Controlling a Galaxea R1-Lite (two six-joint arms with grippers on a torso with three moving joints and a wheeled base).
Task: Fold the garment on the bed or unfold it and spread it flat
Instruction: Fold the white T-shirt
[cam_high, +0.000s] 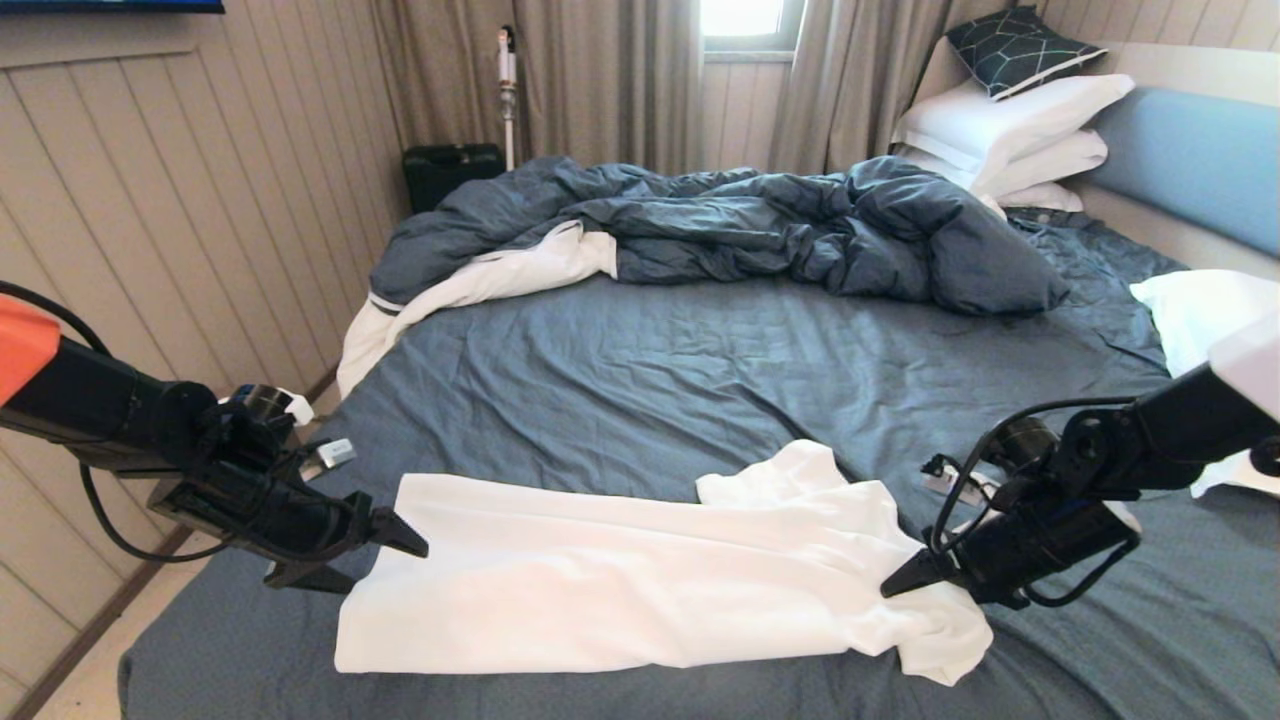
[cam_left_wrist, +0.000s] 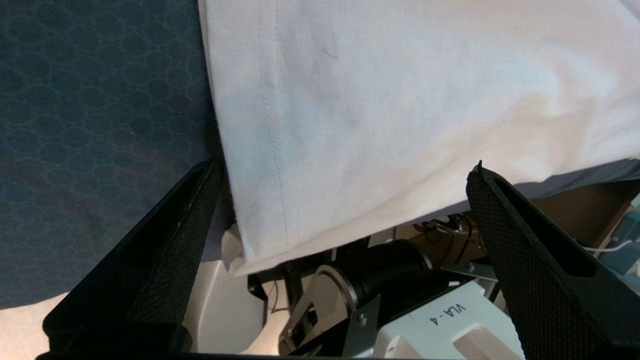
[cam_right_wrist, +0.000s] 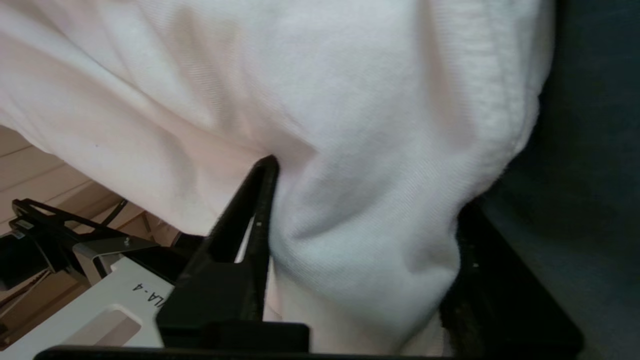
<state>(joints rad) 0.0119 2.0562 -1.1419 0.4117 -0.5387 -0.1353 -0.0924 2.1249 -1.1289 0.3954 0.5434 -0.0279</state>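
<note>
The garment (cam_high: 640, 575), a white T-shirt, lies as a long band across the front of the bed (cam_high: 650, 380), one sleeve (cam_high: 790, 475) sticking out toward the far side. Its chest print is hidden. My left gripper (cam_high: 385, 560) is at the band's left end. In the left wrist view it (cam_left_wrist: 346, 167) is open, and the stitched hem (cam_left_wrist: 272, 150) hangs between its wide-apart fingers (cam_left_wrist: 190, 215). My right gripper (cam_high: 895, 590) is at the rumpled right end. There it (cam_right_wrist: 365, 187) is closing, with a bulge of white cloth (cam_right_wrist: 370, 235) between its fingers (cam_right_wrist: 250, 210).
A rumpled dark-blue duvet (cam_high: 720, 220) with white lining is heaped across the far half. White pillows (cam_high: 1010, 120) are stacked by the light-blue headboard (cam_high: 1190, 160), and another pillow (cam_high: 1200, 310) lies at the right. The garment reaches the bed's front edge. A black case (cam_high: 450, 170) stands by the wall.
</note>
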